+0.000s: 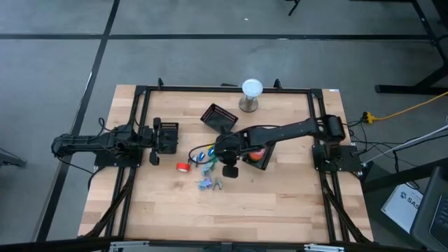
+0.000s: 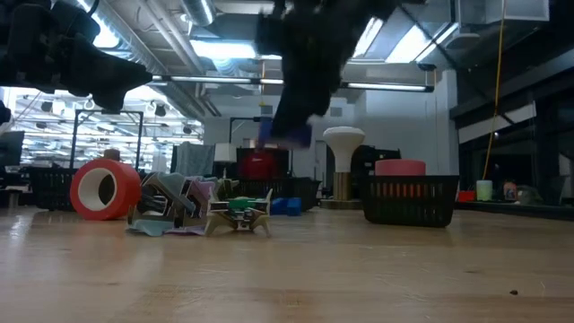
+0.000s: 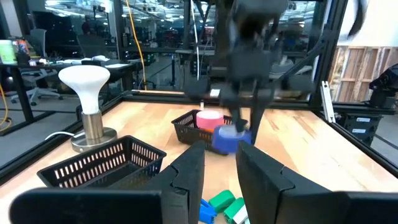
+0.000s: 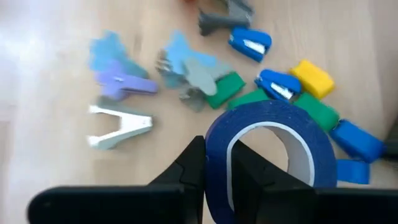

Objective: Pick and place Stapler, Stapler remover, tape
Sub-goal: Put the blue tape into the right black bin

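My right gripper (image 1: 229, 165) hangs over the middle of the table, above a pile of small things, and is shut on a blue roll of tape (image 4: 273, 149). Below it lie blue and green mini staplers (image 4: 277, 84) and claw-shaped staple removers (image 4: 118, 124). A red tape roll (image 1: 183, 166) stands on its edge on the table to the left of the pile. A pink roll (image 2: 400, 167) sits in the black basket (image 1: 257, 158). My left gripper (image 3: 219, 171) waits open near the table's left edge (image 1: 155, 143). My right gripper holds the blue tape roll by its wall (image 4: 214, 146), one finger inside the hole and one outside. The fingers come from above, pointing down. The roll hangs roughly flat in the hold and is lifted clear of the table (image 2: 291, 135).
A second black basket (image 1: 218, 115) stands upright near the table's far edge, beside a white-topped stand (image 1: 252, 94). A black frame runs around the tabletop. Bare wood lies toward the near edge (image 1: 231, 210).
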### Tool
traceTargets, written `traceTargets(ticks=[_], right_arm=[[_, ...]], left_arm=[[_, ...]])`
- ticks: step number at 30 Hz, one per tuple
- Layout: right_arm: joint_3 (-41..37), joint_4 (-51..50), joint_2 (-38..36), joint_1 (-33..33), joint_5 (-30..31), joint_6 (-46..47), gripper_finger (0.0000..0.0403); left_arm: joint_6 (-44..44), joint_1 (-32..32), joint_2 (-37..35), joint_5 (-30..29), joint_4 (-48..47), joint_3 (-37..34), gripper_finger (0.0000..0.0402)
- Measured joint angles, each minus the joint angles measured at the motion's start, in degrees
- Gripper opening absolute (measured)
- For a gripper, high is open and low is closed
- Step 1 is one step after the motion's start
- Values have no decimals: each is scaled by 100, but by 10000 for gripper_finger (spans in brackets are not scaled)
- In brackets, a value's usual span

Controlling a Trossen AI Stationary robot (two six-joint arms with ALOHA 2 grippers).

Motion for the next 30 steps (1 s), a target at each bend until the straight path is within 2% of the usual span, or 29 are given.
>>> traceTargets(ticks=[12, 18, 25, 30], right_arm=[[-18, -1662, -1012, 234, 350, 120, 47], [-18, -2048, -1401, 362, 371, 305, 47], [-18, -2628, -1741, 459, 916, 551, 47], [-378, -2414, -2038, 463, 1031, 565, 47]], left_arm=[[1, -1, 0, 0, 0, 0, 88], [-1, 0, 0, 0, -2, 0, 88], [-1, 0, 0, 0, -1, 0, 88], [0, -1, -1, 0, -1, 0, 88]])
